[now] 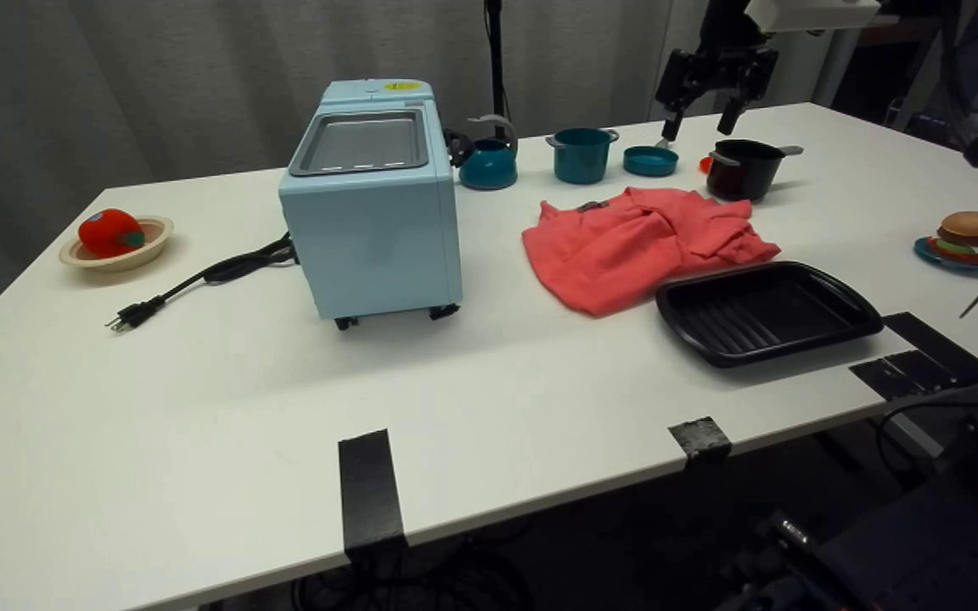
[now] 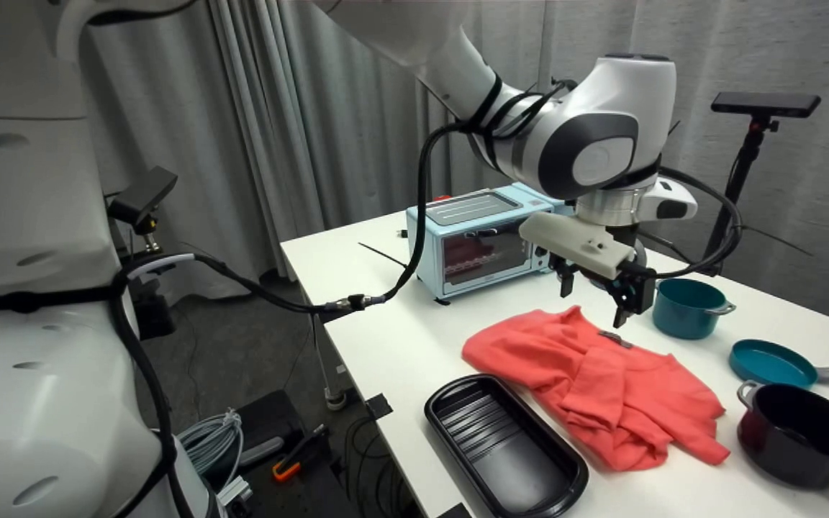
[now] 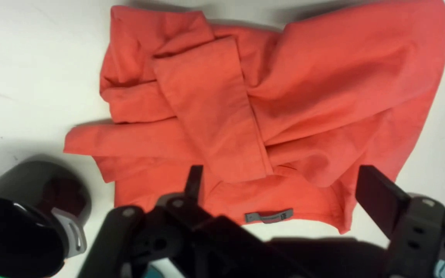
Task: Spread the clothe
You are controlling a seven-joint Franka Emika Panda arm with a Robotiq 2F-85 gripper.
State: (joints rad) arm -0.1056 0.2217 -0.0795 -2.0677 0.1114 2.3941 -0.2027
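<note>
A coral-red cloth, a garment with a small grey label at its neckline, lies crumpled and folded on the white table. It shows in both exterior views (image 1: 616,250) (image 2: 594,381) and in the wrist view (image 3: 323,88). In the wrist view one flap is folded over its middle, and the label sits at the lower edge. My gripper (image 1: 699,127) is open and empty. In an exterior view the gripper (image 2: 594,303) hangs above the table near the label edge of the cloth. In the wrist view the gripper's fingers (image 3: 280,170) are wide apart, with nothing between them at fingertip height.
A black baking tray (image 1: 769,314) lies close beside the cloth. A dark pot (image 2: 803,435), a teal pot (image 2: 688,309) and a teal pan (image 2: 771,363) stand around it. A light blue oven (image 1: 374,229) and a toy burger (image 1: 969,238) are on the table.
</note>
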